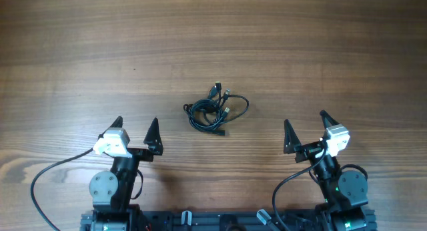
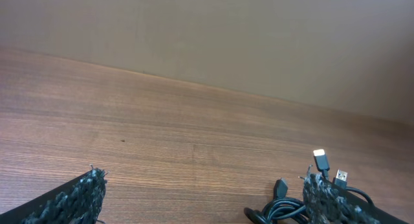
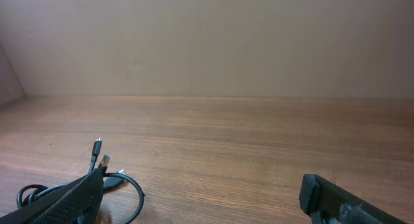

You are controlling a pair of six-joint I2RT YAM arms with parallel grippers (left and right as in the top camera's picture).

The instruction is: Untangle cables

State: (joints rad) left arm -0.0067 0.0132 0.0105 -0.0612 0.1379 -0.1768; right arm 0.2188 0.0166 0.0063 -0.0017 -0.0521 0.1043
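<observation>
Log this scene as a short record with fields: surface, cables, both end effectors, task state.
surface: wooden table
tangle: thin black cables in one small coil, plugs sticking out at its far side
left arm: left end effector open, empty, apart from the cables
right arm: right end effector open, empty, apart from the cables
task state: cables not yet separated

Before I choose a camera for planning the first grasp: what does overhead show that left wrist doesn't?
Only overhead: the cables as one whole coil, and the right end effector, open, apart from it. Only left wrist: the wall behind, and a light-tipped plug close up. Both: the wooden table, part of the coil, the open left end effector.
</observation>
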